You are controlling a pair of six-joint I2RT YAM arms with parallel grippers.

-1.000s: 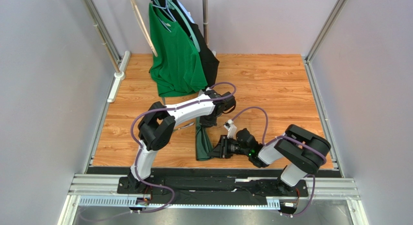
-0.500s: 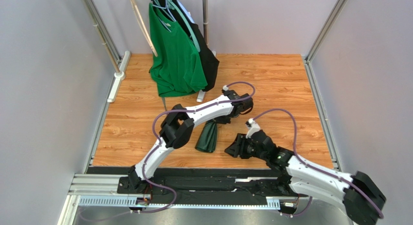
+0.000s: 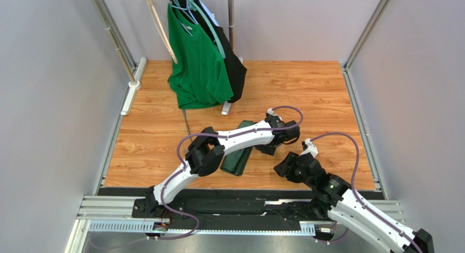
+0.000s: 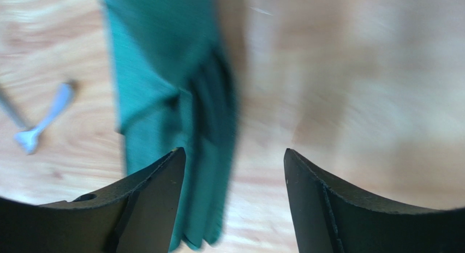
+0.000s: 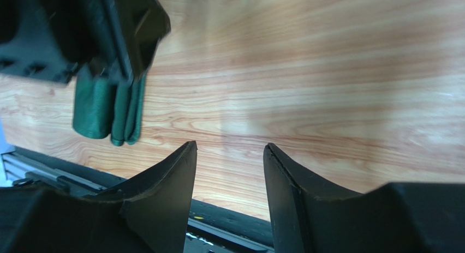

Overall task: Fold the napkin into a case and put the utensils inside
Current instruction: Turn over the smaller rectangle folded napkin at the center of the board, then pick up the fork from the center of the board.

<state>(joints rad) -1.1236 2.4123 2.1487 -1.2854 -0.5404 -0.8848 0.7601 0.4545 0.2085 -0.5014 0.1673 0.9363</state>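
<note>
The napkin (image 3: 239, 155) lies on the wooden table as a narrow, long folded strip of dark green cloth, partly under my left arm. My left gripper (image 3: 268, 150) hangs just right of the strip's middle. Its jaws (image 4: 234, 155) stand open and empty, and the napkin (image 4: 169, 84) runs beneath the left finger (image 4: 158, 193). A silver utensil (image 4: 41, 122) lies on the wood left of the cloth. My right gripper (image 3: 280, 168) is open over bare wood near the table's front edge, with nothing between its fingers (image 5: 230, 145). The napkin's near end (image 5: 109, 114) lies to its left.
A bright green T-shirt (image 3: 199, 62) and a black garment (image 3: 236, 70) hang from a rack (image 3: 231, 18) at the back. The black base rail (image 3: 240, 201) runs along the near edge. Grey walls close in both sides.
My left gripper has opened, let go of the napkin and moved right. The cloth now lies flat as a strip. My right arm has pulled back to the right with its jaws wider.
</note>
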